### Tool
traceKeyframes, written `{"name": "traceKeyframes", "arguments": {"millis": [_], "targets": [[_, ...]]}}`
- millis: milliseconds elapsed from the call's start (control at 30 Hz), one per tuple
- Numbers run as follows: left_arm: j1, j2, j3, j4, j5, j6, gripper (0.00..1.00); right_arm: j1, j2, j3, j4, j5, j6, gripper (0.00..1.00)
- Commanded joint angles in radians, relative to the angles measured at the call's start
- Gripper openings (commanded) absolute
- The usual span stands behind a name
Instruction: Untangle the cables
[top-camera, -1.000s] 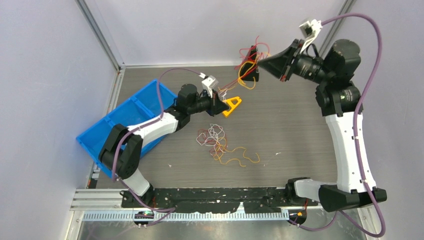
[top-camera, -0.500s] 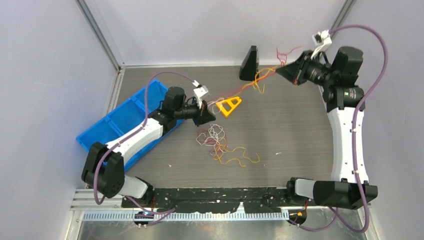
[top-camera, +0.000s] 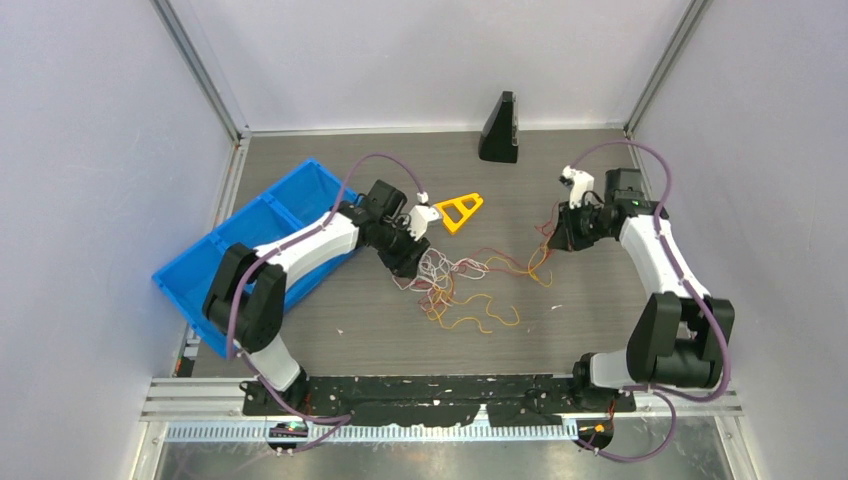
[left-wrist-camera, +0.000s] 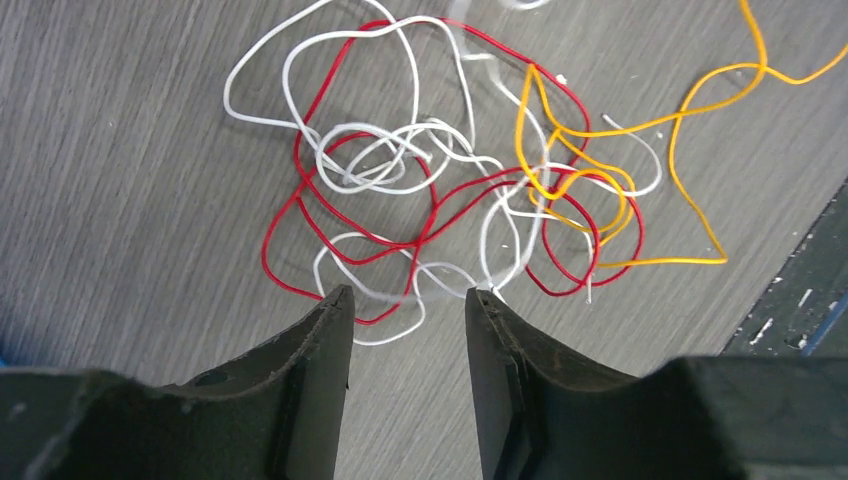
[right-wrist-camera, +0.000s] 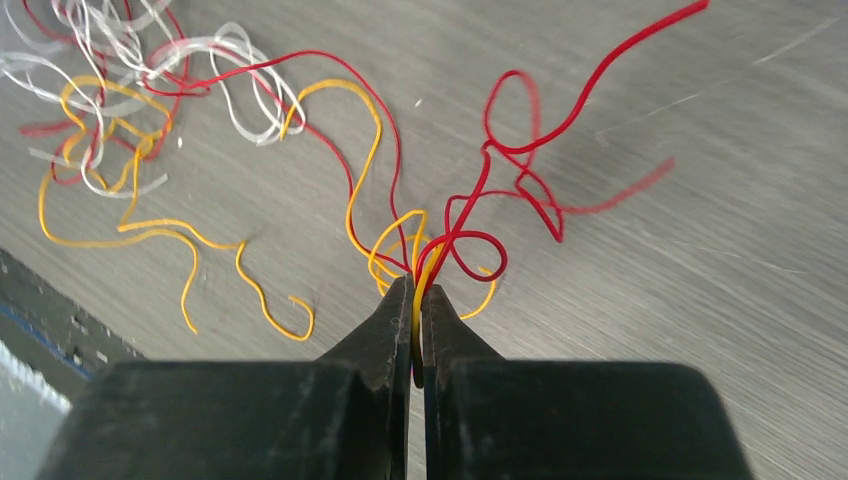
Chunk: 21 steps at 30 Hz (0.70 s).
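Cables (top-camera: 440, 295): one loose knot of red, white and yellow strands lying flat at bench (top-camera: 600, 330) centre.

Right hand (right-wrist-camera: 413, 285): clenched, with the red cable (right-wrist-camera: 488, 152) and the yellow cable (right-wrist-camera: 340, 83) pinched together between the fingertips, low over the bench at 3 o'clock of the knot. Both strands run from the grip toward 9 o'clock into the knot and lie slack. Judged purpose: to draw these two out sideways.

Left hand (left-wrist-camera: 408, 295): released, jaws apart, nothing held. It hovers at the knot's 10 o'clock edge. In the wrist view the knot sits at 12 o'clock just past the fingertips, and a loop of white cable (left-wrist-camera: 372, 186) reaches into the gap. Judged purpose: to pin or grasp the knot as an anchor against the right hand's pull.

Separation not yet achieved.
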Motion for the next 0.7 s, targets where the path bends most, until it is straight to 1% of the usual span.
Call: {"name": "traceKeyframes", "arguments": {"millis": [0,67,167,267,333,433,500,600,667], "targets": [[-0.007,0.019,0.063,-0.013,0.022,0.042,0.47,0.076,0.057,0.024,-0.062,0.006,-0.112,0.05],[-0.007,-0.005,0.032,0.035,0.065,0.044,0.47,0.097,0.065,0.018,-0.058,0.024,-0.112,0.05],[-0.006,-0.061,-0.024,0.165,0.109,0.029,0.46,0.106,0.064,0.009,-0.050,0.056,-0.116,0.05],[-0.006,-0.110,-0.055,0.280,0.188,0.027,0.46,0.107,0.061,0.011,-0.050,0.076,-0.122,0.05],[-0.022,-0.095,-0.038,0.320,0.217,0.031,0.49,0.107,0.063,0.013,-0.049,0.074,-0.118,0.06],[-0.058,0.011,0.078,0.234,0.210,0.119,0.50,0.106,0.070,0.016,-0.049,0.083,-0.113,0.05],[-0.076,0.086,0.157,0.161,0.203,0.191,0.49,0.107,0.072,0.017,-0.049,0.092,-0.115,0.05],[-0.093,0.178,0.269,0.010,0.262,0.332,0.49,0.106,0.072,0.022,-0.052,0.099,-0.121,0.05],[-0.110,0.226,0.316,-0.071,0.268,0.401,0.49,0.106,0.075,0.028,-0.054,0.102,-0.125,0.05]]}}
